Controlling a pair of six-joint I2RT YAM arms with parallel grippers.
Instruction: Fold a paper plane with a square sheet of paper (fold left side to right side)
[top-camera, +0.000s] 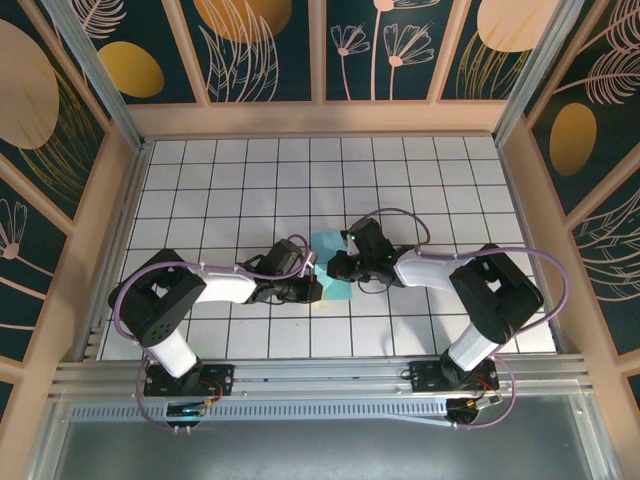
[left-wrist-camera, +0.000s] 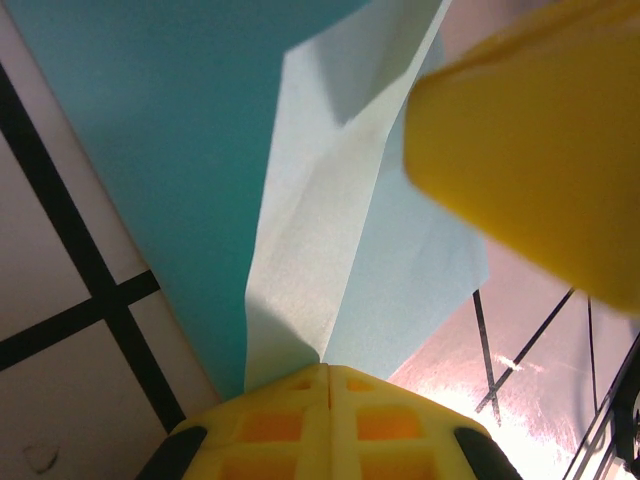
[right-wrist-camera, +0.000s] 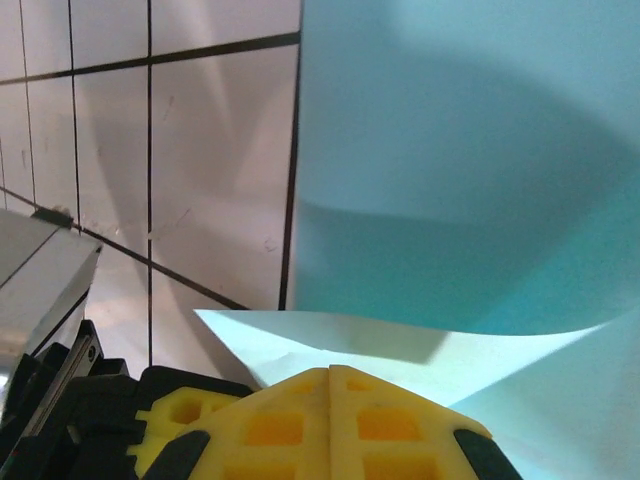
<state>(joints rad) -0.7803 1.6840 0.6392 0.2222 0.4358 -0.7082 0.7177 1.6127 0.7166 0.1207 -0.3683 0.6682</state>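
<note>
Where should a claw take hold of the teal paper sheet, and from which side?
At a lifted edge, coming in level from the side: the paper sheet is thin and curls up off the table there. The left claw pinches such an edge.

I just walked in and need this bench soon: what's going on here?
At the middle of the gridded table, the left tool is shut on a part of the square sheet of paper, holding some of it lifted and curled off the surface. It is mid-fold, not yet a plane.
</note>
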